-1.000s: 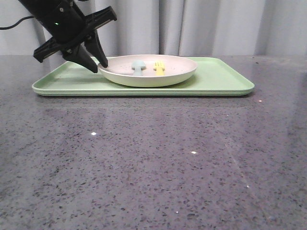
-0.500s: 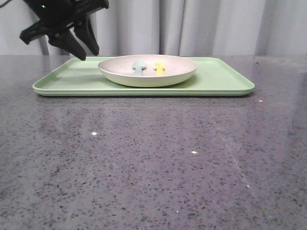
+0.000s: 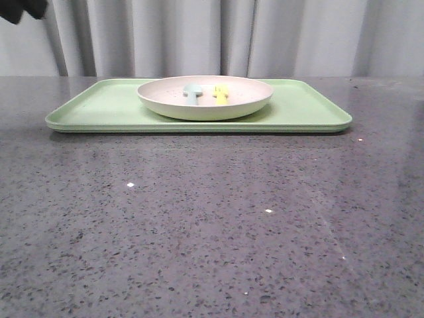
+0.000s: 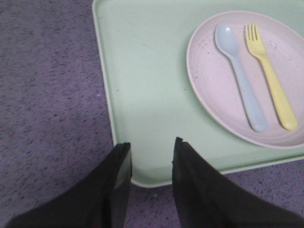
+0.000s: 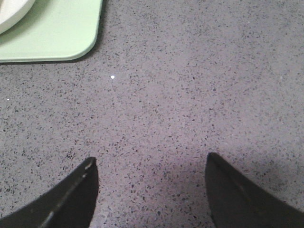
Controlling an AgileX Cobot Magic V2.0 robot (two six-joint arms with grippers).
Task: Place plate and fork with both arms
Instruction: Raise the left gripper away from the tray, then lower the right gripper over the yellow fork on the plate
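The cream-pink plate (image 3: 205, 97) sits on the light-green tray (image 3: 99, 106), about at the tray's middle in the front view, toward the far half of the grey speckled table (image 3: 212, 225). In the plate lies the yellow fork (image 3: 220, 93), flat, with a pale blue spoon (image 3: 192, 93) just beside it at its 9 o'clock in the front view; the two lie side by side and do not touch. In the left wrist view the fork (image 4: 270, 76) and spoon (image 4: 240, 76) run nearly parallel across the plate (image 4: 209, 80), heads toward the same rim, and the tray (image 4: 142, 71) shows bare green surface between the plate and its rounded corner. The left gripper (image 4: 152, 161) hangs over that corner of the tray, its black fingers (image 4: 118, 190) parted with a gap between them and nothing in it; in the front view only a dark scrap of the arm shows at the 10 o'clock corner of the picture. The right gripper (image 5: 152, 185) hangs over bare table, jaws spread wide and holding nothing, with a corner of the tray (image 5: 57, 33) and a sliver of plate rim (image 5: 12, 12) off toward 10 o'clock from it in its wrist view. Pale curtains (image 3: 265, 36) hang behind the table.
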